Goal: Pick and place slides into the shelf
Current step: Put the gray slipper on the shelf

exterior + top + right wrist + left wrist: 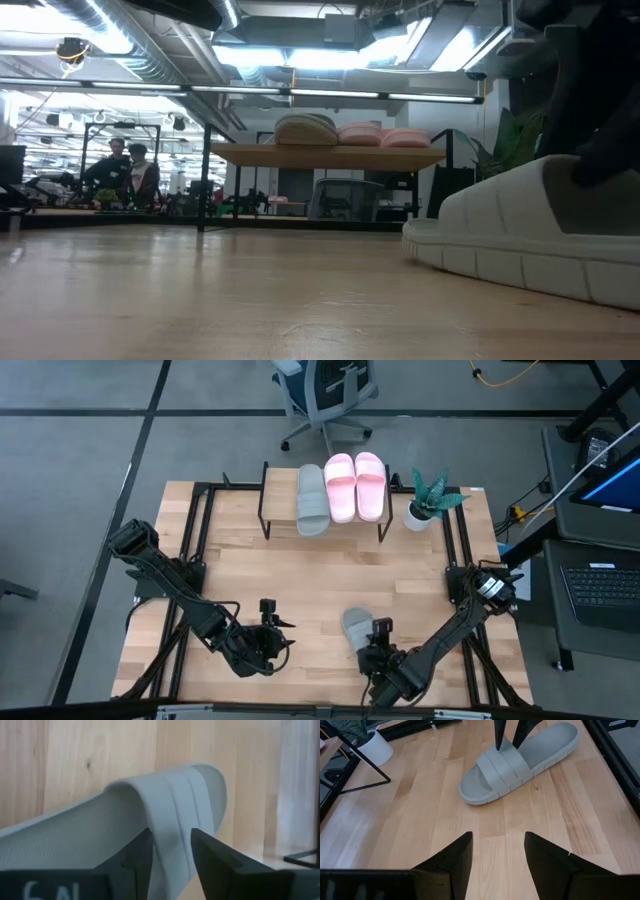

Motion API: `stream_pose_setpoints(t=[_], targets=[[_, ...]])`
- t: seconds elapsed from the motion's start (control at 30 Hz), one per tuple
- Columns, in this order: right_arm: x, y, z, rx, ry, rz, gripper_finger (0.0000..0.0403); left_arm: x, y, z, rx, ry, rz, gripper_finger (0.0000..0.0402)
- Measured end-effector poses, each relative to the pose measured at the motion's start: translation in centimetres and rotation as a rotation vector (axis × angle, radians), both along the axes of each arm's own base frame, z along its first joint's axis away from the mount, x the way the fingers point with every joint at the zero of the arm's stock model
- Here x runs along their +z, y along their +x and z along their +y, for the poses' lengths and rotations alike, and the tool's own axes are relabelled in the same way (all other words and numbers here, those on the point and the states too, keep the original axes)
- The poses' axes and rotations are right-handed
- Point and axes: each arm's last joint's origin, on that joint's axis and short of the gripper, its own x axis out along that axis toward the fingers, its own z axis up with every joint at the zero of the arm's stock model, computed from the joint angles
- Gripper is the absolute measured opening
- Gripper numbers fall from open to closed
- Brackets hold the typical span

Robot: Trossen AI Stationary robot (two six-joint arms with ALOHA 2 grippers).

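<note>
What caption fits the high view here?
Three slides sit on the shelf; the right gripper straddles the last grey slide's strap while the open left gripper waits nearby.

Bright, even light falls from ceiling strip lamps [330,55], which flare white above the shelf [325,155] in the low view. Shadows under the shelf are soft and faint. Nearest the low camera, the grey slide [530,235] and the tabletop [200,300] blur; the right wrist view is soft too
</note>
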Motion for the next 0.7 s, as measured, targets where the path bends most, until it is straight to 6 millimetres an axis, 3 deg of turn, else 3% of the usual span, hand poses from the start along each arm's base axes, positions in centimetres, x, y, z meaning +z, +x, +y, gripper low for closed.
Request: stream_pose_setpoints(t=[0.3, 0.6, 0.7], targets=[[0.0, 0.04, -0.04, 0.003, -0.002, 0.002, 0.0108, -0.01, -0.01, 0.0, 0.0, 0.001, 0.001, 0.017], [0.0, 0.03, -0.06, 0.004, -0.006, 0.001, 0.002, -0.01, -0.01, 0.0, 0.0, 0.001, 0.001, 0.017], [0.0, 0.03, -0.06, 0.004, -0.006, 0.001, 0.0011, -0.01, -0.01, 0.0, 0.0, 0.001, 0.001, 0.017]])
